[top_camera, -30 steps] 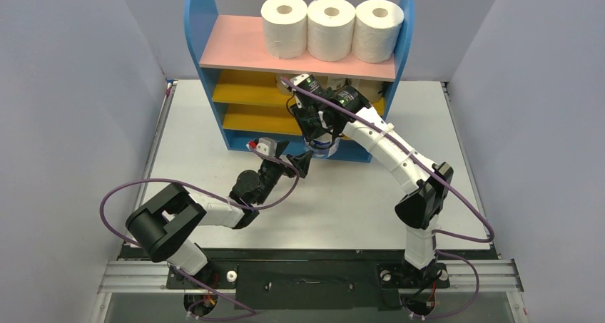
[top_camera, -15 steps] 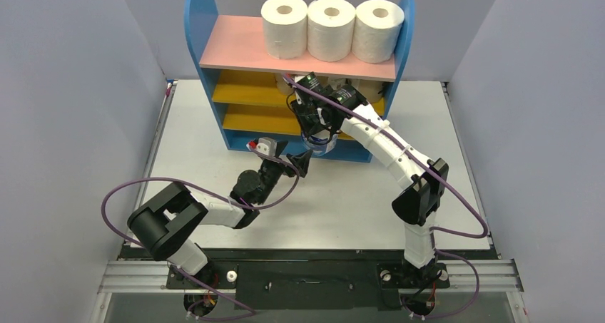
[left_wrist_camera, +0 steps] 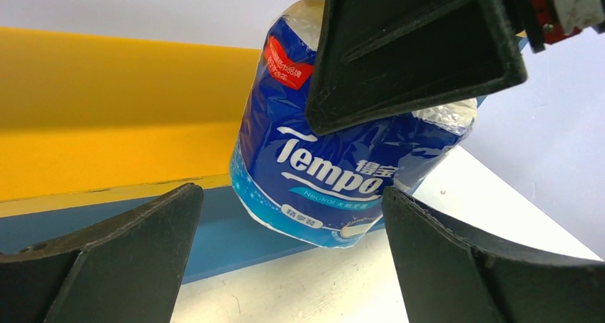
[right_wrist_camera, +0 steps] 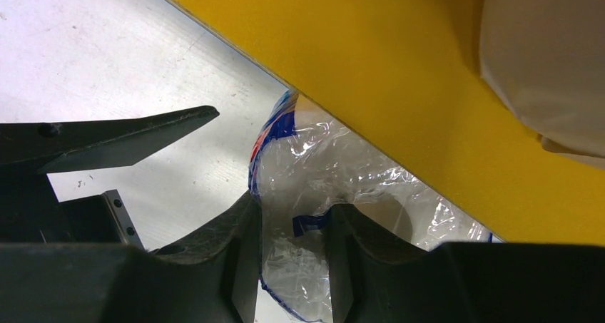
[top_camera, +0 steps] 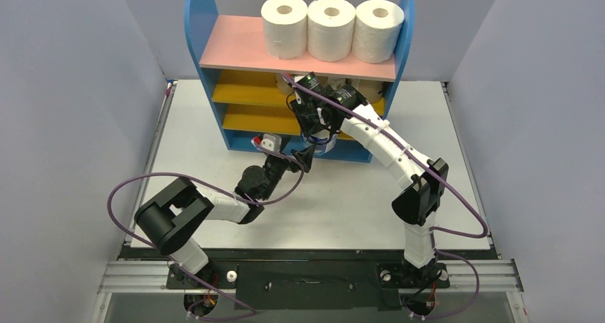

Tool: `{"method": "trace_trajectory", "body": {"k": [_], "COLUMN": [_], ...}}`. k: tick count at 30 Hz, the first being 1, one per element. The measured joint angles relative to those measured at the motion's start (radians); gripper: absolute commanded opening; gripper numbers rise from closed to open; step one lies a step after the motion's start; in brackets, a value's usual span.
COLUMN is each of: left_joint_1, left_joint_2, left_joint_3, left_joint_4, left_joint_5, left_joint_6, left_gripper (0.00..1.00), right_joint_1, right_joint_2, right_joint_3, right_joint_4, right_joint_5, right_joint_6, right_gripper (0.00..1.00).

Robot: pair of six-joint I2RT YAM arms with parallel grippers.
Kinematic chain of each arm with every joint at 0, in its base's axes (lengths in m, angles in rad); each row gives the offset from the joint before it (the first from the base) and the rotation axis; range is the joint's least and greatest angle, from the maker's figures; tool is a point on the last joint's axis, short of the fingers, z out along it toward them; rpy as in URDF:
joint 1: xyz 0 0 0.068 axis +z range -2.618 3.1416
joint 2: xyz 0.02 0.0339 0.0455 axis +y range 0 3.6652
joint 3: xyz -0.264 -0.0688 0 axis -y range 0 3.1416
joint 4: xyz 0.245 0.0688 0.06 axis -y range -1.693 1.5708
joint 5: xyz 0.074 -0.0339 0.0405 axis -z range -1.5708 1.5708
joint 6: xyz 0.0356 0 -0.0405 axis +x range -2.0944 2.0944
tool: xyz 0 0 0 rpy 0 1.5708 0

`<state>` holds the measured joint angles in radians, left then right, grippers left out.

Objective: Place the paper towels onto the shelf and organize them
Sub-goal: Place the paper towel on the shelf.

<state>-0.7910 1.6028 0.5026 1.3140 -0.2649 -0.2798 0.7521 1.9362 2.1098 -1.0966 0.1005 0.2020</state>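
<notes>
Left gripper (top_camera: 298, 159) advanced, jaws wide; right gripper (top_camera: 319, 143) pinches blue roll (left_wrist_camera: 342, 166), axis seemingly near-upright.

3 rolls (top_camera: 330, 29) atop shelf (top_camera: 235, 48)

Left arm (top_camera: 214, 207) and right arm (top_camera: 389, 148) alike: white link shells between bulky black joint housings, on black bases (top_camera: 417, 272) at near edge. Purple cables (top_camera: 118, 195) looped loosely beside each. Matte black, wedge-shaped tool fingers (left_wrist_camera: 121, 259). White, red-marked wrist block (top_camera: 268, 142) on left.
</notes>
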Motion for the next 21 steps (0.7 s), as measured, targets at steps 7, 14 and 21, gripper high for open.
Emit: {"method": "trace_trajectory", "body": {"k": [7,14,21], "left_joint_1": [-0.002,-0.003,-0.005], "left_joint_2": [0.035,0.069,0.079], "left_joint_3": [0.035,0.056,0.059], "left_joint_4": [0.002,0.024,0.034], "left_joint_5": [-0.013,-0.014,-0.017], "left_joint_6": [0.007,0.006,0.006], "left_gripper": [0.96,0.96,0.96], "right_joint_1": [0.0,-0.005,-0.005], "right_joint_2": [0.0,0.0,0.0], "right_joint_3": [0.0,0.0,0.0], "right_joint_4": [0.001,0.001,0.0], "right_joint_5": [0.01,0.016,0.019], "right_joint_6": [-0.005,-0.011,-0.012], "right_gripper": [0.18,0.21,0.3]}}
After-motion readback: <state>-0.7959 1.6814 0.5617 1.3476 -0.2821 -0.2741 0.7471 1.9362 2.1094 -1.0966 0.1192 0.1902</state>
